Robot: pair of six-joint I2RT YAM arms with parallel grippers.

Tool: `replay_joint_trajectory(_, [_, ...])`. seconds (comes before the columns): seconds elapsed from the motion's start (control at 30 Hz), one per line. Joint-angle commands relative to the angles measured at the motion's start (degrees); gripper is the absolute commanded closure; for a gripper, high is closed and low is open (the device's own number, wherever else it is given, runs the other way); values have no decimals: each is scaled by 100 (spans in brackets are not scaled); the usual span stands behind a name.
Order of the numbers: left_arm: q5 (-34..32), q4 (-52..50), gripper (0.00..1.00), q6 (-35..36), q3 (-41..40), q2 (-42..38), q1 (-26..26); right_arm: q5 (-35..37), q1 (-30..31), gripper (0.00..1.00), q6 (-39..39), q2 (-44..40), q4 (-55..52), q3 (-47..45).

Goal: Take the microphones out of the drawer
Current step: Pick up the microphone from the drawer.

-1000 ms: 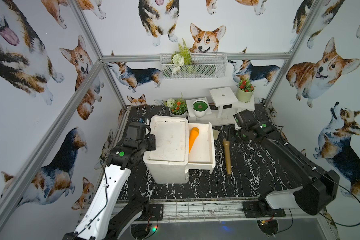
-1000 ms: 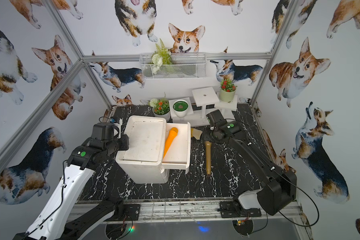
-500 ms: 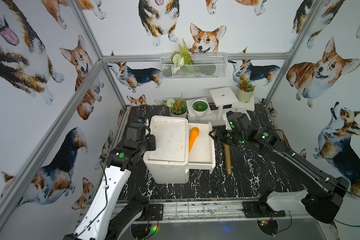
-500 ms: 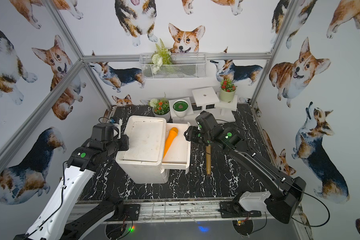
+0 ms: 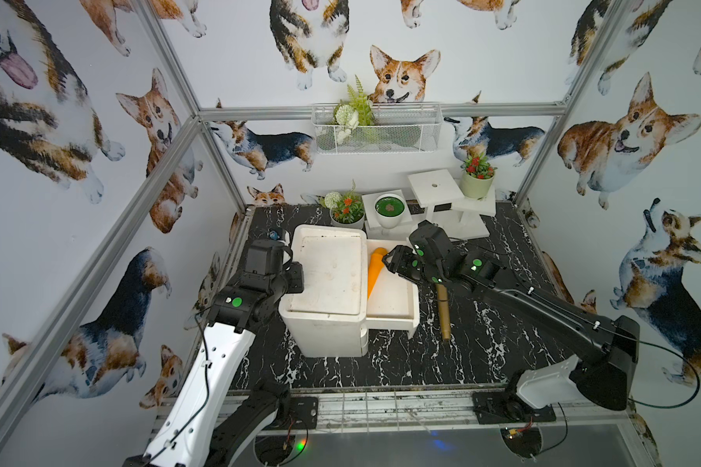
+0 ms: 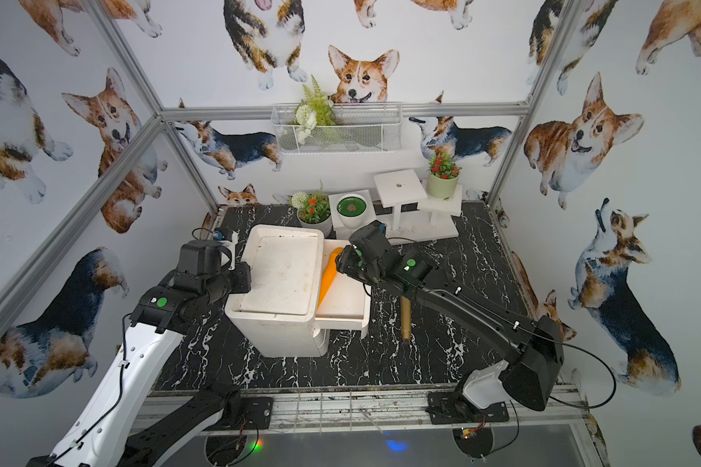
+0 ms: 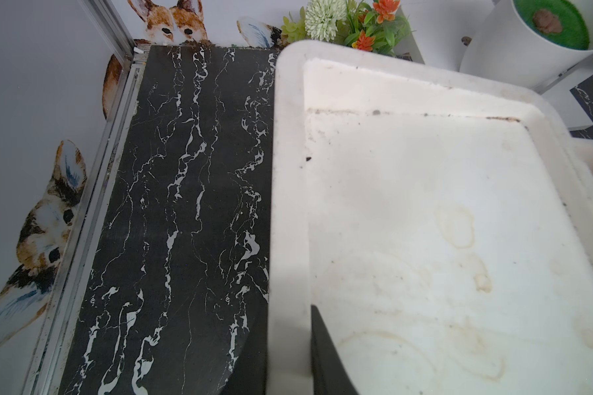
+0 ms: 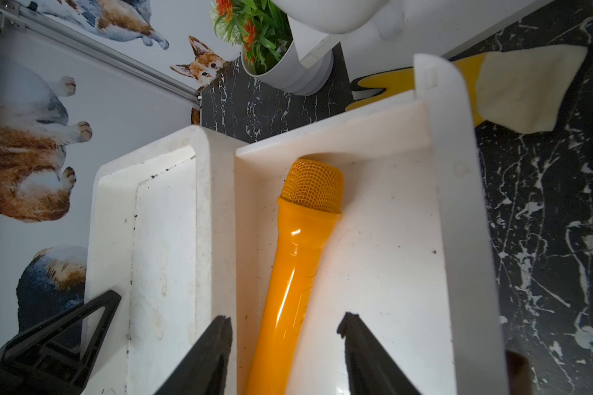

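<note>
In both top views the orange microphone (image 5: 375,273) is seen lying in the pulled-out drawer (image 5: 389,321) of the white cabinet (image 5: 324,279). It lies close along the cabinet's side, with its head toward the back wall. The right fingers (image 5: 393,263) are held over its upper part, and a brown rod (image 5: 444,315) lies on the desk (image 5: 482,356) just beside the drawer. Compared with a second earlier, the right fingers are found shifted from above the desk beyond the drawer to above the drawer itself. The microphone, the drawer and the left arm are unchanged. In the left wrist view one of the left fingers (image 7: 326,352) is seen inside the cabinet's raised rim, with a dark shape outside it, so the rim is judged to be clamped. In the right wrist view the right fingers (image 8: 213,345) are shown apart, straddling the handle with a gap on each side, and a brush (image 8: 528,89) lies beyond the drawer. The microphone is judged light, stiff and glossy, and so slippery. The mesh head is better left alone. The smooth handle below the collar is best taken squarely across its width.
</note>
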Motion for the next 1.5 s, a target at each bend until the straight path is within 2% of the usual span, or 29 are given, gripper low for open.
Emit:
replay_joint_trajectory(0.0, [259, 260, 99, -224, -20, -23, -1, 223, 26, 43, 351, 44, 420, -87])
replay_joint_trajectory(0.5, [294, 330, 99, -262, -24, -28, -1, 80, 158, 41, 788, 553, 809, -140])
replay_joint_trajectory(1.2, [357, 410, 99, -315, 11, -8, 0, 75, 201, 40, 948, 1522, 572, 381])
replay_joint_trajectory(1.37, [361, 420, 99, -315, 2, -12, -1, 160, 210, 44, 948, 1560, 590, 355])
replay_joint_trajectory(1.47, [347, 420, 99, -315, -6, -20, -1, 225, 215, 53, 966, 1528, 616, 289])
